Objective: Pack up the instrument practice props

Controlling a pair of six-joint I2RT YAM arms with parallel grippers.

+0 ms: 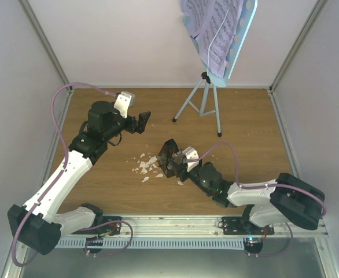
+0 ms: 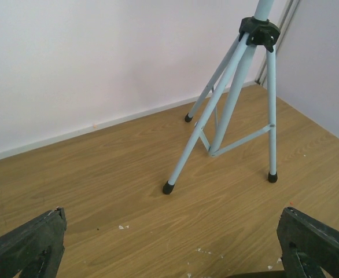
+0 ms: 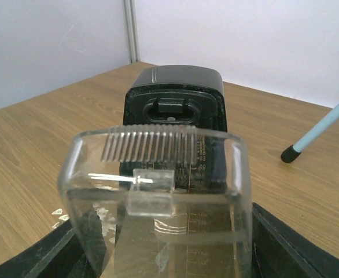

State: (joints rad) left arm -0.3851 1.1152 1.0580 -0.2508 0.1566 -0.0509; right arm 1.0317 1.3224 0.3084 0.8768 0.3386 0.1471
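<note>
The light blue music stand (image 1: 206,95) stands at the back right on its tripod. Its hole-dotted desk (image 1: 243,40) carries lilac sheet-music pages (image 1: 211,29). The tripod legs also show in the left wrist view (image 2: 230,104). The small black metronome (image 1: 168,157) sits at the table's middle; it also shows in the right wrist view (image 3: 175,104). Its clear cover (image 3: 158,191) is between the fingers of my right gripper (image 1: 179,162), which is shut on it. My left gripper (image 1: 142,121) is open and empty, left of the stand's nearest foot (image 2: 168,187).
Small white crumbs (image 1: 146,166) lie scattered left of the metronome. White walls with metal corner posts (image 1: 45,43) close in the wooden table (image 1: 244,133) on three sides. A metal rail (image 1: 175,226) runs along the near edge.
</note>
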